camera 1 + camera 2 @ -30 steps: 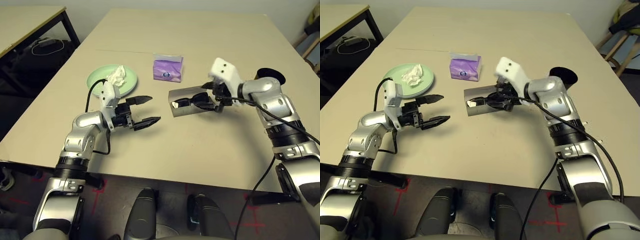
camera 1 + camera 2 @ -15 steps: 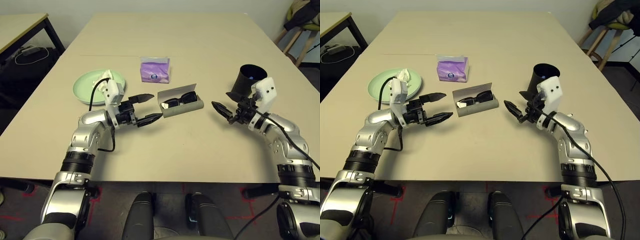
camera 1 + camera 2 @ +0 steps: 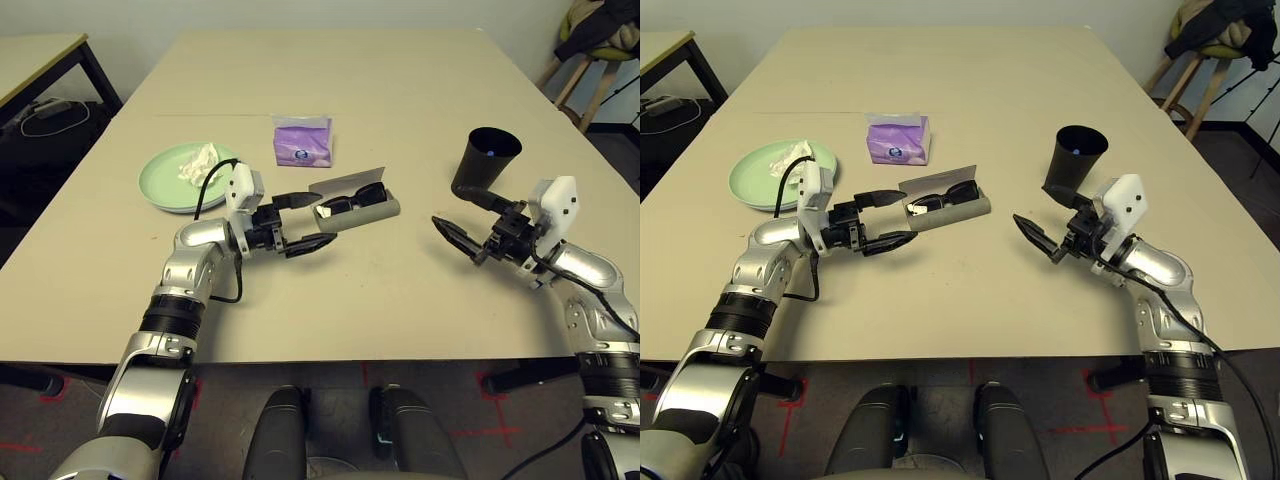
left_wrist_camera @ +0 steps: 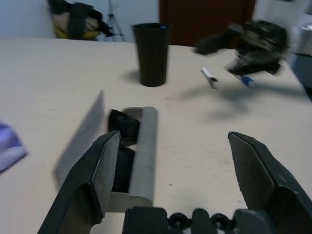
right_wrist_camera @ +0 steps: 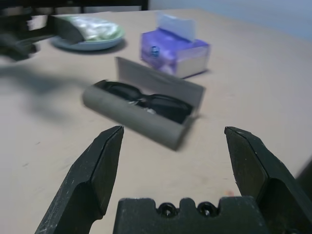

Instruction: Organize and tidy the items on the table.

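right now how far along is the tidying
Done: the sunglasses lie in the open case, and a tissue sits on the green plate. In hand: nothing; the left hand is open beside the case, and the right hand is open and empty. Left: closing the case. The tissue pack and cup stand loose on the table.

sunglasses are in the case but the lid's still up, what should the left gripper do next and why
Probably nudge the lid shut. The left gripper is open beside the glasses case, whose lid stands up with the sunglasses inside; the right gripper is clear.
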`<state>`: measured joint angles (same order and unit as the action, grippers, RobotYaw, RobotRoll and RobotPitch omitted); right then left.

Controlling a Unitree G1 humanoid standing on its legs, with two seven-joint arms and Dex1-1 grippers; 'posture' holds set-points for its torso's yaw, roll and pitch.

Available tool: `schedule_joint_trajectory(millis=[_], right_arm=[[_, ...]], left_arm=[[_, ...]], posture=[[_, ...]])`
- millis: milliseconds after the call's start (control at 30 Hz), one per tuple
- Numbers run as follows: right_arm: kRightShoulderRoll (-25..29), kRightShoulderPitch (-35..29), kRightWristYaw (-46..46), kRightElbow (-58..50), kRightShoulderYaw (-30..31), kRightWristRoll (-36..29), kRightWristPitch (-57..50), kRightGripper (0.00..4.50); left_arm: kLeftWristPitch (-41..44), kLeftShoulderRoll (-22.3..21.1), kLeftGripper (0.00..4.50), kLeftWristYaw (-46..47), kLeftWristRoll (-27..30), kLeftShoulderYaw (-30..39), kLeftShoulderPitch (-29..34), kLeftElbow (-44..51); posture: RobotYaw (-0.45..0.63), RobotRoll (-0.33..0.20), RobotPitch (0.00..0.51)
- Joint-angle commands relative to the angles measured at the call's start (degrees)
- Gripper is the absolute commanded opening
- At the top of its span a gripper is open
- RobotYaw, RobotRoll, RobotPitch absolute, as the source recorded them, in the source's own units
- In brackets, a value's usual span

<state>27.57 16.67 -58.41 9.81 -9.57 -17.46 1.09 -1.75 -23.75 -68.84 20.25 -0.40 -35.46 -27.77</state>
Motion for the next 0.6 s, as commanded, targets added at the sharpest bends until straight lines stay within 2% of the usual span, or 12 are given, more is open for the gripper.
schedule_joint_trajectory(millis=[33,333,433,600], right_arm=[[2.06,-1.06,-2.74,2.52,0.38,-1.21,0.9,4.48],[2.18,-2.33,-1.54,2.02,-0.41,-3.44,0.42,4.48],[2.52,-2.98,-1.7,2.27,-0.6,-3.85,0.83,4.5],[3.14,-3.65,-2.71,4.61,-0.45,-3.62,2.57,4.5]], left_arm=[[-0.22,-0.66,4.5,1.18,-0.59,0.98,0.6,-0.7],[-3.36,-0.58,4.5,4.56,-2.35,2.52,-1.97,-8.32],[-4.8,-0.56,3.54,4.65,-3.11,2.48,-3.43,-11.65],[-9.8,-0.76,1.57,3.68,-5.92,1.41,-5.77,-17.6]], posture=[[0.11,0.0,0.094],[0.11,0.0,0.104],[0.1,0.0,0.107],[0.09,0.0,0.111]])
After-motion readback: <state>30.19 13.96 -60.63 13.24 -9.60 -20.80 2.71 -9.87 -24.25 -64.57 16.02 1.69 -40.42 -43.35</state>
